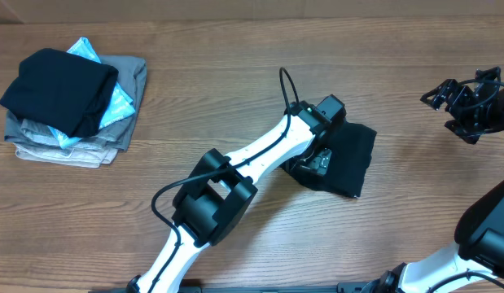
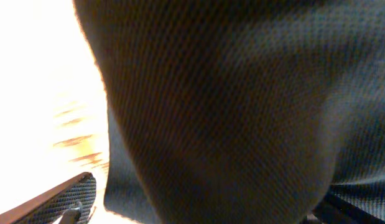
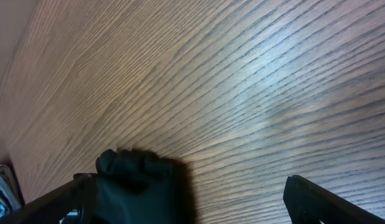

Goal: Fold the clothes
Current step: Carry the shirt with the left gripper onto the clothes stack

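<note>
Jaws apart, the left end effector [image 1: 315,160] is resting on the folded black T-shirt [image 1: 355,159] right of centre; lifting, it could be snagging a layer and spoiling the fold. The right end effector [image 1: 440,112] is hovering open-jawed, upper right.

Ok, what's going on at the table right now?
The left gripper is down on the black T-shirt, which lies folded into a small bundle in the middle. Its jaws look spread, and black fabric fills its wrist view. The right gripper hangs open at the far right, touching nothing. A pile of folded clothes sits at the far left.
</note>
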Action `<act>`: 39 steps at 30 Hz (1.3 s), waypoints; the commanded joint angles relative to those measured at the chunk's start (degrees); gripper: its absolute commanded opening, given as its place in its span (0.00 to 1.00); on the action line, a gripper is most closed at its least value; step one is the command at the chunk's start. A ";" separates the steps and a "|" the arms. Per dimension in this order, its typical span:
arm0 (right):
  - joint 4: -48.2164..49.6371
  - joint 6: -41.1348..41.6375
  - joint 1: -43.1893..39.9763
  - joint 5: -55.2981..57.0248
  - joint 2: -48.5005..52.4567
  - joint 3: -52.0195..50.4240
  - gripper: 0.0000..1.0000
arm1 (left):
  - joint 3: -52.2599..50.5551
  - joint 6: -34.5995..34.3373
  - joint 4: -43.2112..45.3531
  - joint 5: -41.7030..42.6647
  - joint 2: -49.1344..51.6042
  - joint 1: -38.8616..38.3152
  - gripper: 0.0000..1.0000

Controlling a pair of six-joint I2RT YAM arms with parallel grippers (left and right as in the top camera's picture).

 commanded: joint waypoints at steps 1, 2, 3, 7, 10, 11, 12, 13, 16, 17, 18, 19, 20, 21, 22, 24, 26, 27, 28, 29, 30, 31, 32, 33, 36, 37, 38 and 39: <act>0.31 0.02 0.04 0.20 -0.59 1.07 1.00 | 3.02 1.46 -3.19 -3.48 2.23 1.14 1.00; 0.31 0.02 0.04 0.20 -0.59 1.07 1.00 | 3.21 1.46 -3.37 -3.21 2.23 1.22 1.00; 0.31 0.02 0.04 0.20 -0.59 1.07 1.00 | 3.19 1.44 -3.34 -2.32 2.23 1.31 1.00; 0.31 0.02 0.04 0.20 -0.59 1.07 1.00 | 1.68 1.42 -2.34 0.61 2.49 1.33 1.00; 0.31 0.02 0.04 0.20 -0.59 1.07 1.00 | -1.62 1.42 0.02 0.59 2.54 1.36 1.00; 0.31 0.02 0.04 0.20 -0.59 1.07 1.00 | -2.45 1.42 0.63 0.59 2.58 1.36 1.00; 0.31 0.02 0.04 0.20 -0.59 1.07 1.00 | -3.26 1.36 1.20 0.59 2.58 1.36 1.00; 0.31 0.02 0.04 0.20 -0.59 1.07 1.00 | -3.91 1.18 1.64 0.61 2.58 1.36 1.00; 0.31 0.02 0.04 0.20 -0.59 1.07 1.00 | -5.53 0.98 2.34 0.63 2.58 1.36 1.00; 0.31 0.02 0.04 0.20 -0.59 1.07 1.00 | -5.77 1.01 2.29 0.63 2.58 1.36 1.00; 0.31 0.02 0.04 0.20 -0.59 1.07 1.00 | -6.01 1.01 2.27 0.63 2.58 1.33 0.98; 0.31 0.02 0.04 0.20 -0.59 1.07 1.00 | -6.12 1.03 2.25 0.66 2.58 1.33 0.92; 0.31 0.02 0.04 0.20 -0.59 1.07 1.00 | -6.19 1.03 2.21 0.63 2.58 1.33 0.85; 0.31 0.02 0.04 0.20 -0.59 1.07 1.00 | -6.19 1.03 2.16 0.68 2.58 1.33 0.73; 0.31 0.02 0.04 0.20 -0.59 1.07 1.00 | -6.19 1.03 2.19 0.83 2.58 1.33 0.59; 0.31 0.02 0.04 0.20 -0.59 1.07 1.00 | -6.19 1.03 2.27 0.94 2.58 1.33 0.25; 0.31 0.02 0.04 0.20 -0.59 1.07 1.00 | -6.19 1.01 2.27 0.98 2.58 1.40 0.04; 0.31 0.02 0.04 0.20 -0.59 1.07 1.00 | -6.19 1.03 2.32 0.98 2.58 1.40 0.04; 0.31 0.02 0.04 0.20 -0.59 1.07 1.00 | -6.16 1.03 2.36 0.94 2.56 1.42 0.04; 0.31 0.02 0.04 0.20 -0.59 1.07 1.00 | -6.05 1.03 2.38 0.90 2.56 1.40 0.04; 0.31 0.02 0.04 0.20 -0.59 1.07 1.00 | -5.77 1.05 2.38 0.79 2.56 1.40 0.04; 0.31 0.02 0.04 0.20 -0.59 1.07 1.00 | -5.35 1.05 2.36 0.59 2.56 1.42 0.04; 0.31 0.02 0.04 0.20 -0.59 1.07 1.00 | -4.70 1.07 2.29 0.26 2.43 1.42 0.04; 0.31 0.02 0.04 0.20 -0.59 1.07 1.00 | -3.67 1.05 2.01 -0.66 2.27 1.42 0.04; 0.31 0.02 0.04 0.20 -0.59 1.07 1.00 | 0.96 0.74 -0.55 -5.66 1.18 1.42 0.04; 0.31 0.02 0.04 0.20 -0.59 1.07 1.00 | 3.34 0.24 -1.86 -7.98 0.48 1.46 0.04; 0.31 0.02 0.04 0.20 -0.59 1.07 1.00 | 5.27 -0.15 -2.78 -9.53 -0.02 1.64 0.04; 0.31 0.02 0.04 0.20 -0.59 1.07 1.00 | 7.72 -0.28 -3.98 -10.88 -0.92 1.99 0.04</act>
